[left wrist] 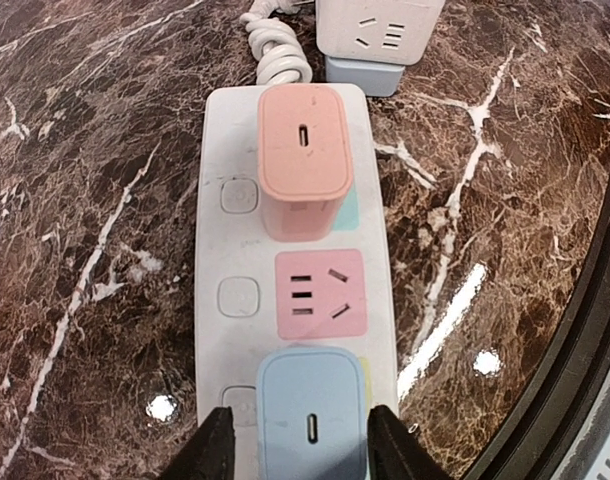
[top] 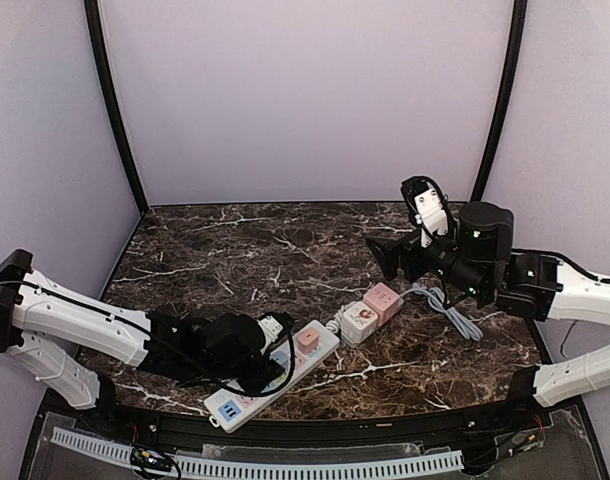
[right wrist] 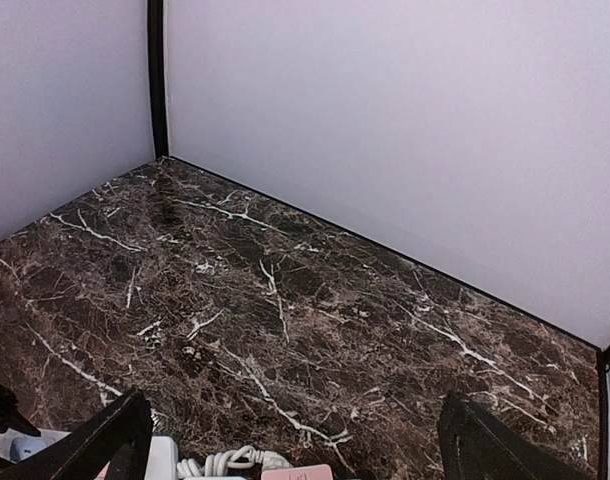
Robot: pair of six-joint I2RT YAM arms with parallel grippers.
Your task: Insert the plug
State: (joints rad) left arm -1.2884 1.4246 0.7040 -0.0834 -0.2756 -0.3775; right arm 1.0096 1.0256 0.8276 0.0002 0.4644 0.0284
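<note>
- Top view: the left arm lies low along the near edge, with the left gripper (top: 271, 370) over the white power strip (top: 325, 347). The right gripper (top: 378, 258) is held raised above the dark marble table (top: 235, 250), which has lilac walls behind it.
- Left wrist: the fingers (left wrist: 217, 445) are narrowed against the sides of the blue plug (left wrist: 312, 405), which stands on the strip.
- Right wrist: the fingers (right wrist: 105, 435) are spread wide and hold nothing.

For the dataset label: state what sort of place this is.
Likely a lab test booth, not a home: plain lilac wall panels box in a marble-pattern tabletop, black frame posts stand at its corners, and a power strip lies on it.
</note>
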